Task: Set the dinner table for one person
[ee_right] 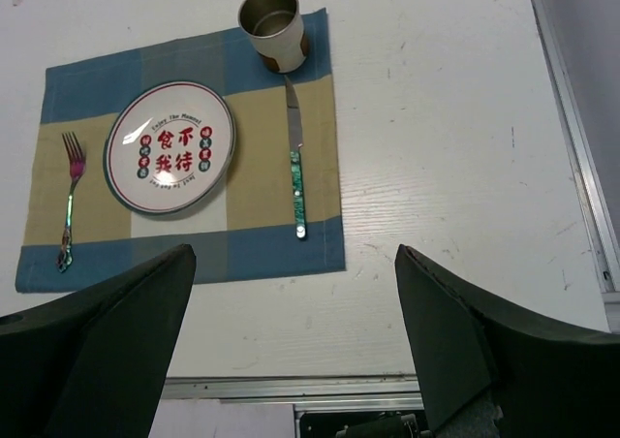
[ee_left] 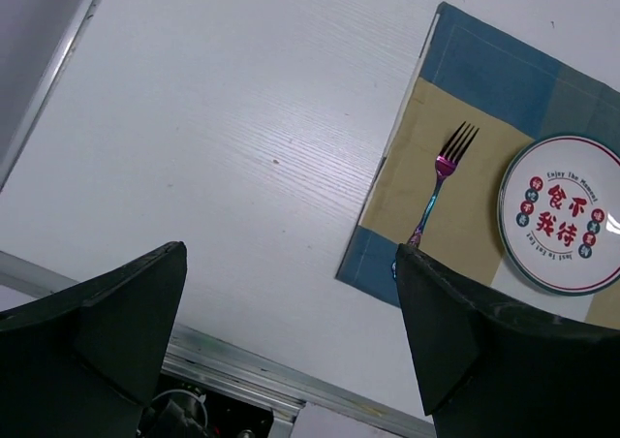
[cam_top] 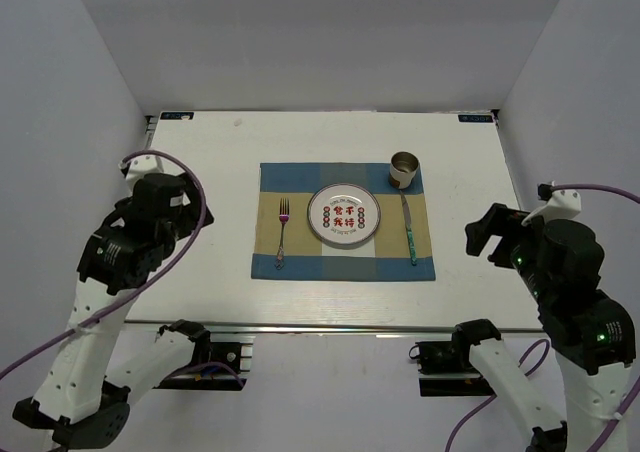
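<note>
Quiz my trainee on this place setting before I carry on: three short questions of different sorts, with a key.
1. True or false: in the top view the fork lies to the right of the plate.
2. Where does the cup stand? A) at the far right corner of the placemat; B) on the plate; C) beside the fork.
3. Fill in: the knife lies with its blade end toward the ___.

Key: 1 false, it lies to the left; 2 A; 3 cup.
</note>
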